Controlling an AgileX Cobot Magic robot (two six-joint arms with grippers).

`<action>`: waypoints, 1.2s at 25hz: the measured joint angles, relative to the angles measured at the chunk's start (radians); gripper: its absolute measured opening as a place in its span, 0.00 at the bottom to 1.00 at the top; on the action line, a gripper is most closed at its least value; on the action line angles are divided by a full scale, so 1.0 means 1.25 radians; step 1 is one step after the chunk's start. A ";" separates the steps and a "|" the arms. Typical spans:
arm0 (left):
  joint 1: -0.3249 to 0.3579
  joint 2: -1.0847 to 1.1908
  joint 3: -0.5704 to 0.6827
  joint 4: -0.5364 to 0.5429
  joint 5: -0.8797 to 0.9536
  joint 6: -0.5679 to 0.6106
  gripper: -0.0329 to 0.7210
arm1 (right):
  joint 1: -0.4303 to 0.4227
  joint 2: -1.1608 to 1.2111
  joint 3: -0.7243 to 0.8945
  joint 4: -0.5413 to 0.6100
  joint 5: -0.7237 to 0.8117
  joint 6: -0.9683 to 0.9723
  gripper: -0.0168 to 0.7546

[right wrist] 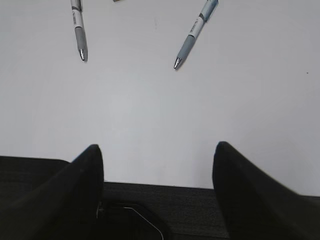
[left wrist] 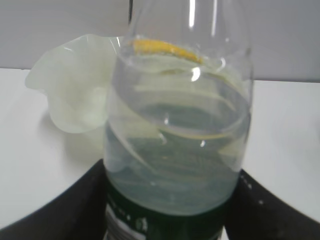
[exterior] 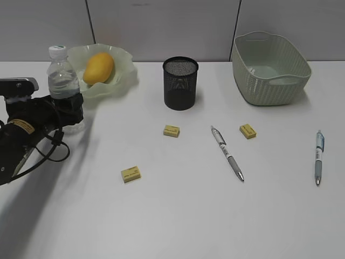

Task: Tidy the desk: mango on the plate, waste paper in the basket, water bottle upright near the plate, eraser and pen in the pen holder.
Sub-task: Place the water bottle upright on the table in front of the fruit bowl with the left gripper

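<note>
Bottle (exterior: 63, 81) upright, cap up, upper left of frame, in front of plate (exterior: 125, 60) holding mango (exterior: 98, 67). Left hand (exterior: 69, 108) grasping bottle low. Right hand (right wrist: 157, 165) released over bare worktop (exterior: 178, 216), pens (exterior: 227, 152) ahead.

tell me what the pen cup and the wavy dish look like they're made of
Pen holder: black wire mesh, likely metal, matte; you can see through the weave. Plate: pale green translucent plastic or glass, glossy; its ruffled rim lets light through.

We see a yellow-orange mango (exterior: 98, 67) in a pale green plate (exterior: 125, 60), a black mesh pen holder (exterior: 180, 83), a pale green woven-pattern basket (exterior: 269, 86), three yellow erasers (exterior: 171, 130) and a white desk (exterior: 178, 216).
</note>
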 joint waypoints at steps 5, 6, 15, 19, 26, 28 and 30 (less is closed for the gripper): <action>0.000 0.000 0.000 0.000 0.000 0.000 0.68 | 0.000 0.000 0.000 0.000 0.000 0.000 0.72; 0.000 0.000 0.000 0.000 0.000 0.000 0.68 | 0.000 0.000 0.000 0.000 0.000 0.000 0.72; 0.000 -0.001 0.028 -0.002 -0.026 0.000 0.70 | 0.000 0.000 0.000 0.000 0.000 0.000 0.72; 0.000 -0.001 0.032 -0.003 -0.030 0.001 0.75 | 0.000 0.000 0.000 0.000 0.000 0.000 0.72; 0.000 -0.001 0.032 -0.004 -0.030 0.001 0.77 | 0.000 0.000 0.000 0.000 0.000 0.000 0.72; 0.000 -0.001 0.032 -0.004 -0.026 0.001 0.80 | 0.000 0.000 0.000 0.000 0.000 0.000 0.72; 0.000 -0.001 0.033 -0.004 -0.016 0.001 0.83 | 0.000 0.000 0.000 0.000 0.000 0.000 0.72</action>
